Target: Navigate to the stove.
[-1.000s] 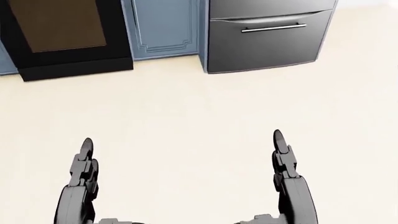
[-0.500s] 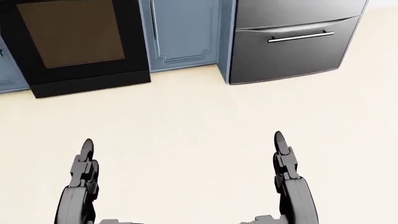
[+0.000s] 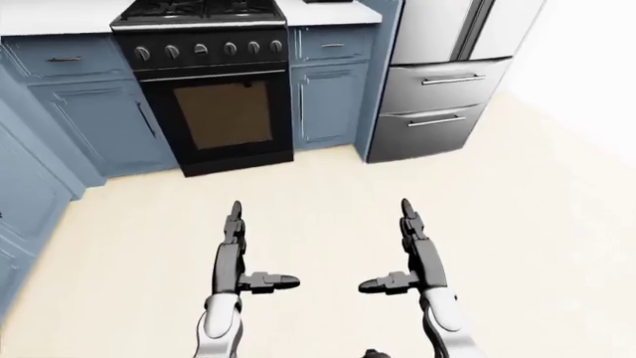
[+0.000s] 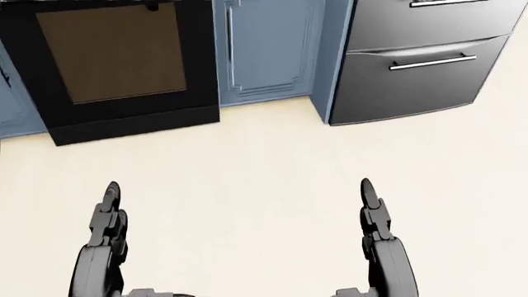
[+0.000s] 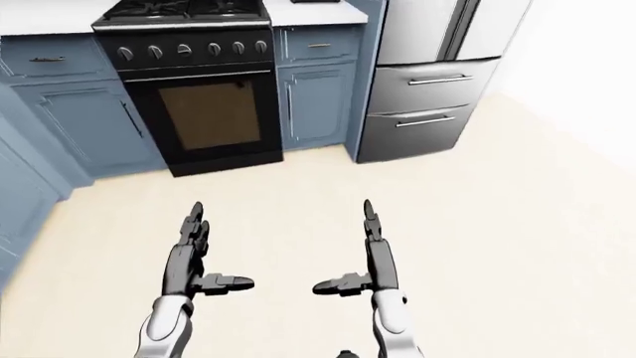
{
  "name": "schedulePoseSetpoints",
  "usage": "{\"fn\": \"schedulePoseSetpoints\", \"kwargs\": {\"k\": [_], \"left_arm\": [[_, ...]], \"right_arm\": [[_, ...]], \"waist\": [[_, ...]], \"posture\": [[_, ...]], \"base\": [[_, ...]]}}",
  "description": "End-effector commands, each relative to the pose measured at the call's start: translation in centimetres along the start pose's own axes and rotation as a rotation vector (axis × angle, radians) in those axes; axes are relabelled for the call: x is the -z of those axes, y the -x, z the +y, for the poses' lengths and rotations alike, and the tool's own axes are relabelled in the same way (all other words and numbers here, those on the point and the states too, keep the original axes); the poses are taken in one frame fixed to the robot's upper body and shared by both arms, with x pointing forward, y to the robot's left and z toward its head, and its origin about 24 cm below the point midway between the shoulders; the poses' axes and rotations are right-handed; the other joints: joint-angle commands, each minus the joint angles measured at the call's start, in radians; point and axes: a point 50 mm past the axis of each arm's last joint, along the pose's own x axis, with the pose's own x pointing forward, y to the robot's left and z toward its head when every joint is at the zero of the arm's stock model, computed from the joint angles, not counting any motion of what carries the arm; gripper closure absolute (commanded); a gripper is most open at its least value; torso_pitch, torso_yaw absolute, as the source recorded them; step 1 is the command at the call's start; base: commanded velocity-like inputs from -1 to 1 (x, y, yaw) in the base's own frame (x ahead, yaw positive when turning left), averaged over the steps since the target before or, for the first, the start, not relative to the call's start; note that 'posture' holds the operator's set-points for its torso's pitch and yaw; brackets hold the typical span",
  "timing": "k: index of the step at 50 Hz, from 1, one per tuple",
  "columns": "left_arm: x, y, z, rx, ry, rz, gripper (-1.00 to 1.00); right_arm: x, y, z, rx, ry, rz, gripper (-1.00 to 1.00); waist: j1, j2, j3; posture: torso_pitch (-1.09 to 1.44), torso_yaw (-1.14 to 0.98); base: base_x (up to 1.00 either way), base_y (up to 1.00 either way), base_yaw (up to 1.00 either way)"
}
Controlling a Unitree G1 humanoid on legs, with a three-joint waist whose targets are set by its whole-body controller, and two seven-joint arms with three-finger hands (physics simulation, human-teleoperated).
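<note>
- The stove [image 3: 206,82] stands at the top of the left-eye view, left of centre, black with a brown oven window, a row of knobs and burners on top
- Just right of the stove is a narrow blue cabinet [image 3: 329,101], and right of that a steel fridge [image 3: 442,74] with two drawer handles; blue cabinets [image 3: 84,112] also run left of the stove under a white counter [image 3: 54,19]
- In the head view the stove's oven door, the cabinet and the fridge drawers have all slid down and to the right over the last second, and more of each now shows; since everything shifts together, the camera has moved, so the robot is walking toward the stove, not the things moving
- A stretch of bare cream floor [image 4: 264,179] lies between the stove and the hands, so I judge the approach is under way but not done
- The stove sits left of the view's middle, so the path likely needs a drift or turn to the left to end up square to it
- Left hand [image 3: 238,257] and right hand [image 3: 412,257] are both released, fingers straight and pointing toward the stove, thumbs turned inward, holding nothing
</note>
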Motion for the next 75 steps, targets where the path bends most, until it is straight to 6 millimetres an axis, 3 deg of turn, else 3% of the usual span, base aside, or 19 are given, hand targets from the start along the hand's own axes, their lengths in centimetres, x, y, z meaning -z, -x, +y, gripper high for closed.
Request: {"fn": "schedulePoseSetpoints", "kwargs": {"k": [1, 19, 20, 22, 24, 26, 30, 33, 36, 46, 49, 50, 51, 56, 61, 62, 63, 65, 75], "left_arm": [[-1.58, -0.39, -0.26, 0.012, 0.001, -0.082, -1.0], [-1.58, -0.39, -0.26, 0.011, 0.002, -0.081, -1.0], [-1.57, -0.37, -0.3, 0.015, 0.001, -0.082, -1.0], [-1.54, -0.36, -0.31, 0.015, 0.0, -0.083, -1.0], [-1.52, -0.36, -0.32, 0.016, -0.001, -0.083, -1.0], [-1.54, -0.36, -0.32, 0.016, -0.001, -0.083, -1.0], [-1.56, -0.34, -0.3, 0.016, 0.0, -0.083, -1.0], [-1.58, -0.33, -0.3, 0.015, 0.0, -0.082, -1.0], [-1.57, -0.34, -0.29, 0.015, 0.0, -0.083, -1.0], [-1.54, -0.35, -0.28, 0.015, -0.001, -0.083, -1.0], [-1.56, -0.33, -0.29, 0.015, -0.001, -0.083, -1.0], [-1.57, -0.33, -0.28, 0.015, -0.001, -0.084, -1.0], [-1.56, -0.33, -0.28, 0.015, -0.001, -0.083, -1.0], [-1.54, -0.36, -0.28, 0.014, -0.001, -0.083, -1.0], [-1.56, -0.35, -0.28, 0.015, -0.001, -0.083, -1.0], [-1.6, -0.29, -0.3, 0.015, -0.002, -0.083, -1.0], [-1.61, -0.28, -0.3, 0.015, -0.002, -0.084, -1.0], [-1.55, -0.35, -0.28, 0.015, -0.002, -0.083, -1.0], [-1.59, -0.36, -0.28, 0.014, -0.002, -0.083, -1.0]], "right_arm": [[-1.72, -0.35, -0.35, 0.016, 0.007, -0.093, -1.0], [-1.75, -0.27, -0.33, 0.013, 0.005, -0.094, -1.0], [-1.74, -0.28, -0.33, 0.013, 0.005, -0.094, -1.0], [-1.75, -0.29, -0.34, 0.013, 0.004, -0.093, -1.0], [-1.74, -0.29, -0.33, 0.013, 0.004, -0.093, -1.0], [-1.78, -0.29, -0.33, 0.013, 0.003, -0.093, -1.0], [-1.82, -0.29, -0.32, 0.013, 0.004, -0.093, -1.0], [-1.82, -0.28, -0.3, 0.012, 0.003, -0.093, -1.0], [-1.85, -0.27, -0.29, 0.012, 0.003, -0.093, -1.0], [-1.83, -0.26, -0.28, 0.011, 0.003, -0.094, -1.0], [-1.82, -0.26, -0.27, 0.011, 0.004, -0.094, -1.0], [-1.83, -0.25, -0.27, 0.011, 0.003, -0.094, -1.0], [-1.84, -0.25, -0.27, 0.011, 0.003, -0.094, -1.0], [-1.86, -0.25, -0.27, 0.011, 0.003, -0.094, -1.0], [-1.85, -0.24, -0.26, 0.01, 0.003, -0.094, -1.0], [-1.82, -0.25, -0.27, 0.01, 0.004, -0.094, -1.0], [-1.82, -0.25, -0.27, 0.01, 0.004, -0.094, -1.0], [-1.89, -0.2, -0.25, 0.009, 0.003, -0.094, -1.0], [-1.87, -0.23, -0.2, 0.007, 0.001, -0.095, -1.0]], "waist": [[0.0, 0.007, -0.013], [0.015, -0.033, -0.015], [0.011, -0.009, -0.004], [0.006, -0.04, 0.033], [-0.01, -0.061, -0.001], [-0.016, -0.068, 0.002], [-0.031, -0.033, 0.006], [-0.019, 0.058, -0.027], [-0.003, 0.039, 0.003], [0.019, -0.051, -0.003], [0.021, -0.092, -0.028], [0.006, -0.071, -0.008], [0.007, -0.089, 0.002], [-0.015, -0.072, -0.007], [-0.028, 0.007, -0.008], [-0.025, 0.043, -0.025], [-0.024, 0.044, -0.041], [-0.012, 0.043, 0.004], [0.019, -0.042, -0.008]], "posture": [[0.0, 0.0], [0.0, 0.0], [0.0, 0.0], [0.0, 0.0], [0.0, 0.0], [0.0, 0.0], [0.0, 0.0], [0.0, 0.0], [0.0, 0.0], [0.0, 0.0], [0.0, 0.0], [0.0, 0.0], [0.0, 0.0], [0.0, 0.0], [0.0, 0.0], [0.0, 0.0], [0.0, 0.0], [0.0, 0.0], [0.0, 0.0]], "base": [[0.03, 0.02, 0.0], [0.3, 0.18, 0.0], [0.32, 0.2, 0.0], [0.33, 0.19, 0.0], [0.33, 0.19, 0.0], [0.34, 0.19, 0.0], [0.34, 0.2, 0.0], [0.33, 0.2, 0.0], [0.33, 0.19, 0.0], [0.33, 0.2, 0.0], [0.33, 0.19, 0.0], [0.33, 0.2, 0.0], [0.33, 0.19, 0.0], [0.33, 0.19, 0.0], [0.34, 0.19, 0.0], [0.34, 0.2, 0.0], [0.34, 0.2, 0.0], [0.33, 0.2, 0.0], [0.33, 0.19, 0.0]]}}
